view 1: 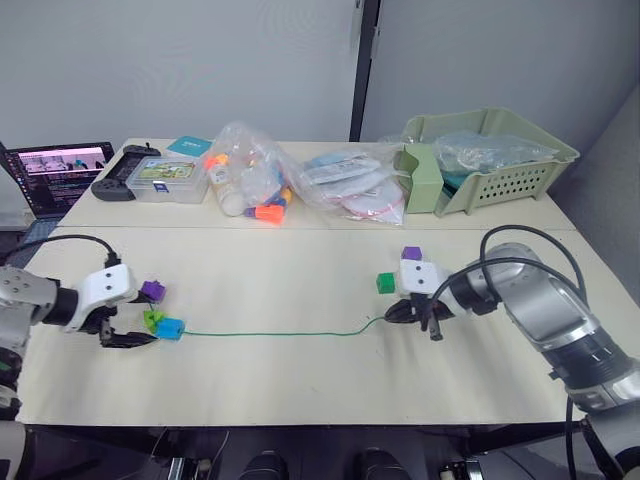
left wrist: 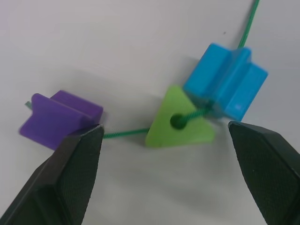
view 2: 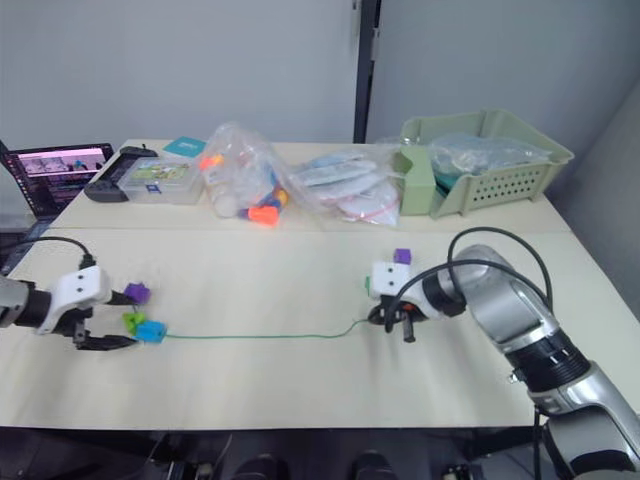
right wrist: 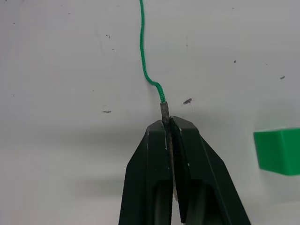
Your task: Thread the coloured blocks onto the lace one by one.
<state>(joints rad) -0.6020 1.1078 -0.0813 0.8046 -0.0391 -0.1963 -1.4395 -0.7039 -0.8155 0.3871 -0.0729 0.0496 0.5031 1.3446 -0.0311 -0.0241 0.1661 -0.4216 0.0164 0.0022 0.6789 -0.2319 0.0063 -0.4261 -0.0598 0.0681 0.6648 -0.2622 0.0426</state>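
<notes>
A thin green lace (view 1: 270, 334) runs across the table between my two grippers. My right gripper (right wrist: 167, 127) is shut on its stiff tip, low over the table. At the left end a purple block (left wrist: 60, 116), a lime green block (left wrist: 178, 123) and a blue block (left wrist: 226, 82) sit threaded on the lace. My left gripper (view 1: 128, 339) stands open around the lime green one, touching none of them. A dark green block (view 1: 386, 283) and a second purple block (view 1: 411, 254) lie loose near the right gripper.
Along the back of the table stand a laptop (view 1: 55, 175), a game controller (view 1: 125, 172), a clear box (view 1: 168, 180), clear bags of orange toys (view 1: 250, 185) and a pale green basket (view 1: 490, 160). Black cables (view 1: 520, 250) loop over my right arm.
</notes>
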